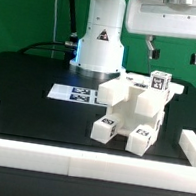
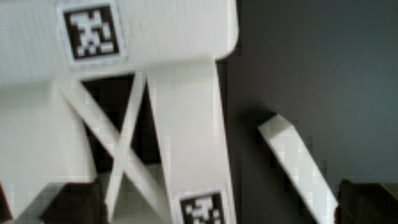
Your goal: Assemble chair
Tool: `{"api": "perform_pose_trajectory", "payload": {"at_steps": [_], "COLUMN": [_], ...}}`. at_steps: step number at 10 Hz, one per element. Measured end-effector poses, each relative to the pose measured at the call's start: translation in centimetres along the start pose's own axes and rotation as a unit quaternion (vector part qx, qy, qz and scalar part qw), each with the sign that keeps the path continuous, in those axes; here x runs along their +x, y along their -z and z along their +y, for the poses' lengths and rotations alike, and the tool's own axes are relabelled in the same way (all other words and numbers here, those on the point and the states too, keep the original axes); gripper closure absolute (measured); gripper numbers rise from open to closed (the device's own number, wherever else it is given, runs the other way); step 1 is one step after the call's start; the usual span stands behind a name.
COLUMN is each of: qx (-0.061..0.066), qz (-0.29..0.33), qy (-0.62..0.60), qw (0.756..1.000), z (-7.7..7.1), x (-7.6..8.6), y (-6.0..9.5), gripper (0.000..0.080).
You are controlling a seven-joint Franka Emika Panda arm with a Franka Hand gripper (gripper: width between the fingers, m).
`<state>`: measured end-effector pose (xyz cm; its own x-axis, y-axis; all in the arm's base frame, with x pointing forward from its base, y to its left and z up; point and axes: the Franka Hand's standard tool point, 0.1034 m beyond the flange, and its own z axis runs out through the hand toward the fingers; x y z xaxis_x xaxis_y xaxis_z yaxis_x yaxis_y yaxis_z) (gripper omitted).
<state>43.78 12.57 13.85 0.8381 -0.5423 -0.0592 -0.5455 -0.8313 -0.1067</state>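
Hovering high over the desk [image 1: 28, 76], the gripper [image 1: 174, 48] has its jaws spread and holds nothing. The chair [image 1: 134, 111] (apparently largely joined) sits below, at centre. Next move, I judge: descend and align over a part.

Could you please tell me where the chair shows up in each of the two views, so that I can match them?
Exterior view: the chair stands on the black table, centre-right, before the white border wall.
Wrist view: the chair fills the picture's left half, seen close.
Shared landmark: the black-and-white tags on its parts.
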Motion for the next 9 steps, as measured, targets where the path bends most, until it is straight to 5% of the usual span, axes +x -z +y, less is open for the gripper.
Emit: {"api": "perform_pose_trajectory", "payload": {"at_steps": [2, 6, 7, 9], "qx": [-0.008, -0.004, 0.007, 0.0], "qz": [0.004, 0.009, 0.013, 0.017], "qy": [-0.009, -0.018, -0.03, -0.041], "qw": [1.0, 1.0, 0.999, 0.999], "z": [-0.3, -0.3, 0.3, 0.5], "x": [-1.7, -1.6, -2.4, -5.3], "y": [-1.6, -1.8, -1.9, -3.5], "gripper": [0.0151, 0.0151, 0.0151, 0.0151]}}
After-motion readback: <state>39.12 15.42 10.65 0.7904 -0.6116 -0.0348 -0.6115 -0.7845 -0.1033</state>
